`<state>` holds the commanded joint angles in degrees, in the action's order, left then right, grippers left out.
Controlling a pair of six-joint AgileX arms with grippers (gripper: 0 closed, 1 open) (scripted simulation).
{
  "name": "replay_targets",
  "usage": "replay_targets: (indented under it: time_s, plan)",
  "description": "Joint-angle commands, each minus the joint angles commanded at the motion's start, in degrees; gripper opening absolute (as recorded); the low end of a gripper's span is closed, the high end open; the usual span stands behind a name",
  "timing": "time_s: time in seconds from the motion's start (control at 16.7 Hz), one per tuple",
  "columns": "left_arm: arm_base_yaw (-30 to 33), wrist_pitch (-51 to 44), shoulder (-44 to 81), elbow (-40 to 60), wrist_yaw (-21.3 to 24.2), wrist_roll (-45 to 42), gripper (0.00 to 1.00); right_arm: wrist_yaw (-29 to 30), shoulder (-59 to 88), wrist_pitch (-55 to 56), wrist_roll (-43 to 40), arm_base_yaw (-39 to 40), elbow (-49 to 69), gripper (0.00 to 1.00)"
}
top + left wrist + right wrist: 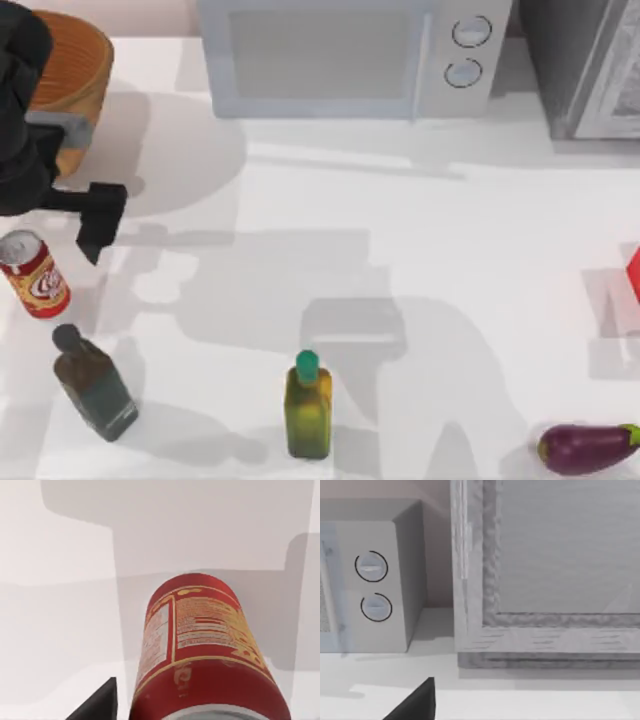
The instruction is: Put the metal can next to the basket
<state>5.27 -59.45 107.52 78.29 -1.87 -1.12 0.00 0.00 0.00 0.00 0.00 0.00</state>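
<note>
- Metal can (34, 274) upright, far left on table (420, 260), at 6 o'clock from basket (75, 75), well apart.
- My left gripper (100, 222) at can's 1 o'clock; grip state: can't tell.

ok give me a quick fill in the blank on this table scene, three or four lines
1. The metal can is mostly ____ in colour.
2. The bottle at the front middle has a ____ cap.
3. The purple vegetable at the top view's front right is an ____.
4. The basket stands at the table's back ____ corner.

Missing words: red; green; eggplant; left
</note>
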Motion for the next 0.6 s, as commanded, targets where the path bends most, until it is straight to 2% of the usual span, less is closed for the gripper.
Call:
replay_targets:
  time_s: [0.24, 0.6]
  plan:
    - [1.9, -4.4, -1.6, 3.8, 0.7, 0.1, 1.0, 0.0, 0.0, 0.0, 0.0, 0.0, 0.0, 1.0]
    - [-3.8, -6.7, -1.5, 4.2, 1.5, 1.3, 1.0, 0.0, 0.0, 0.0, 0.0, 0.0, 0.0, 1.0]
